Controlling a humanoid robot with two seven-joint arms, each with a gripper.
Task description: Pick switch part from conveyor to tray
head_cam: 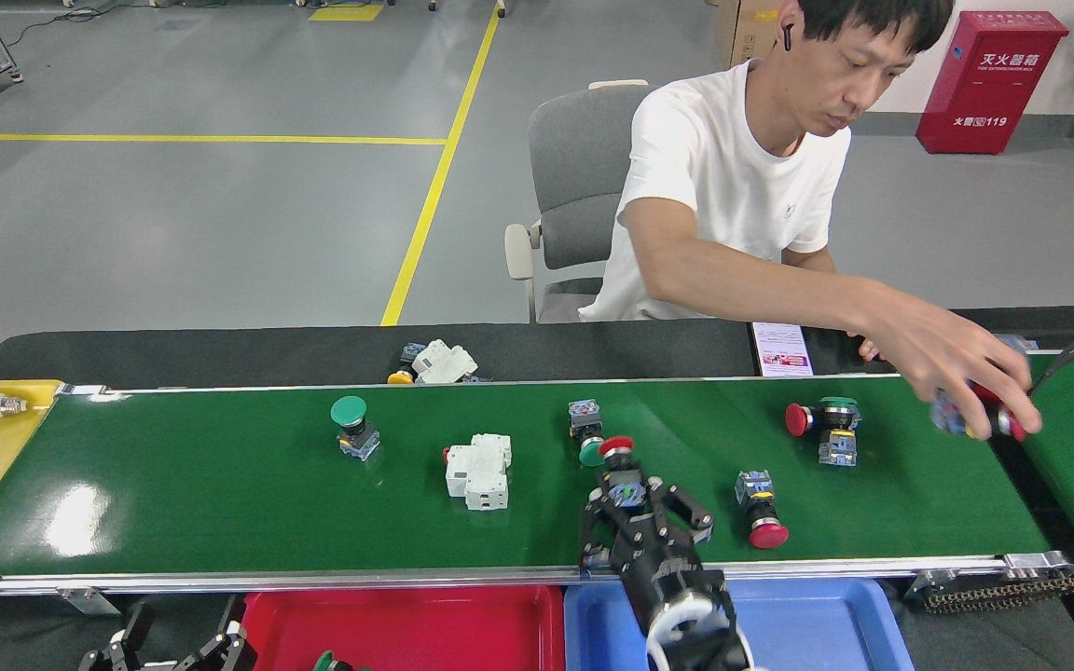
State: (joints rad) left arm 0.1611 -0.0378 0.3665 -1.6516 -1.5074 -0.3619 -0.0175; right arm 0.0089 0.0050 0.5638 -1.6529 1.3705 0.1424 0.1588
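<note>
Before you runs the long, glossy dark-green conveyor belt with silver aluminium rails (220,503), spanning nearly the whole width of the view. Your right gripper (628,492), a black multi-fingered claw, reaches over the near rail at centre-right; its fingers (691,514) are closed narrowly about a red-capped push-button switch part with a blue-grey body (619,461), whose red cap points away from you. Just beside that cap lies a green-capped switch part (585,432) on its side. A second red-capped switch part (758,509) lies near the right of the claw, cap toward you. Farther right a pair of switch parts, one red-capped and one green-capped (824,426), lie touching each other. To the left, a white plastic circuit breaker block (478,471) lies flat, and beyond it a green mushroom-capped switch part (352,426) stands upright. Your left gripper (173,645) shows at the bottom edge, left of the red plastic tray (462,620); its jaws stand wide open and empty. A blue plastic tray (807,624) sits beside the red one, below the right arm. Across the belt a seated person in a white T-shirt (733,186) extends one hand (952,363) over the belt's right end, gripping a switch part (975,417).
</note>
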